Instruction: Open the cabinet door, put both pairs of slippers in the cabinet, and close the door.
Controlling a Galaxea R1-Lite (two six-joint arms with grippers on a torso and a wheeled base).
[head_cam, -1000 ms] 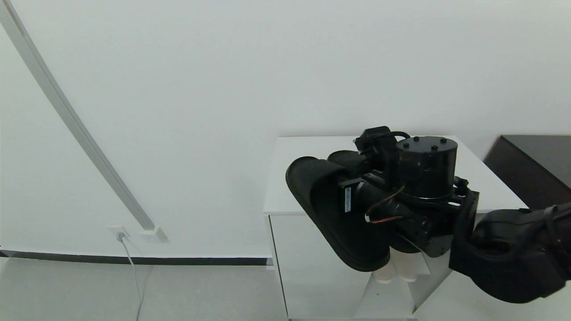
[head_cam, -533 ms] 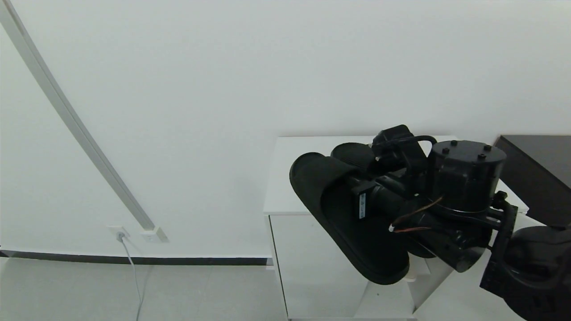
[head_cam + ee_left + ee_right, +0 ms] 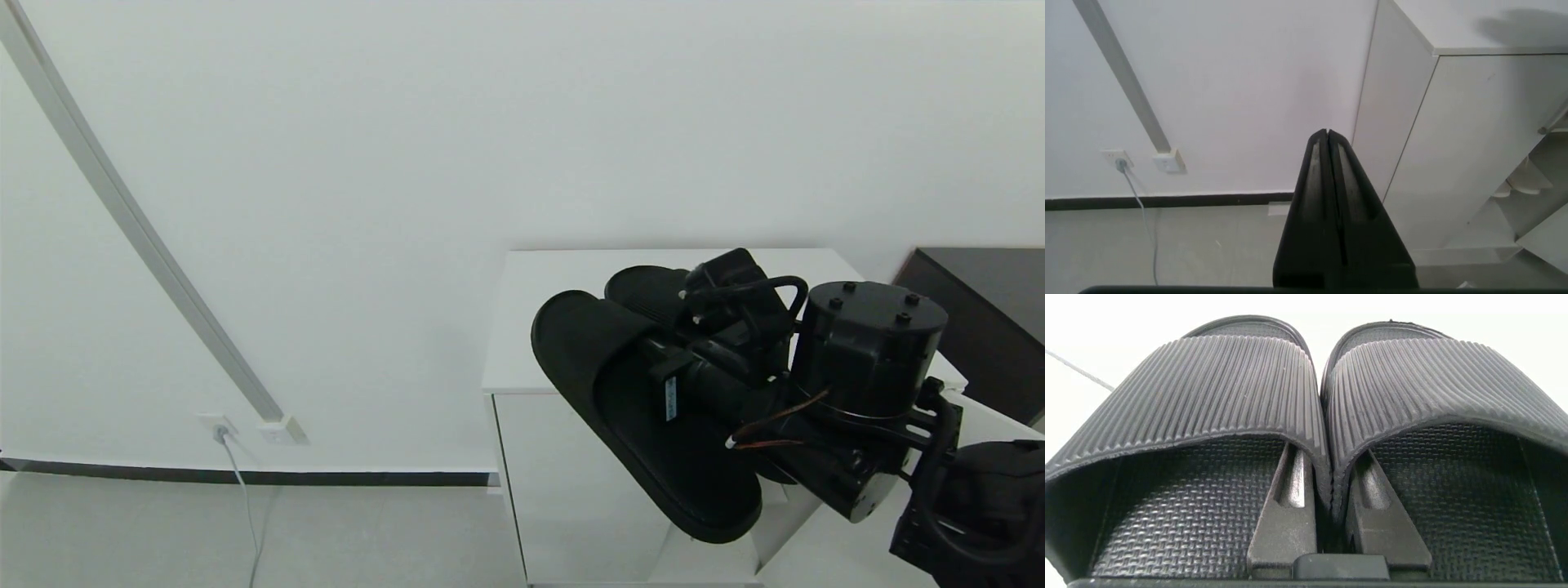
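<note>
Right end effector (image 3: 1328, 469) clamps the pair of black slippers (image 3: 645, 408) by their touching inner walls, held in the air at the white cabinet's (image 3: 571, 490) front top edge. Left end effector (image 3: 1328, 163) is pinched closed and empty, near the cabinet's side.

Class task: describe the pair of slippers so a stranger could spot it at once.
Start at the white cabinet against the wall. In front of its top edge the right pincer holds the black slippers in the air, side by side. Ribbed straps and textured footbeds set them apart from the smooth white cabinet.
</note>
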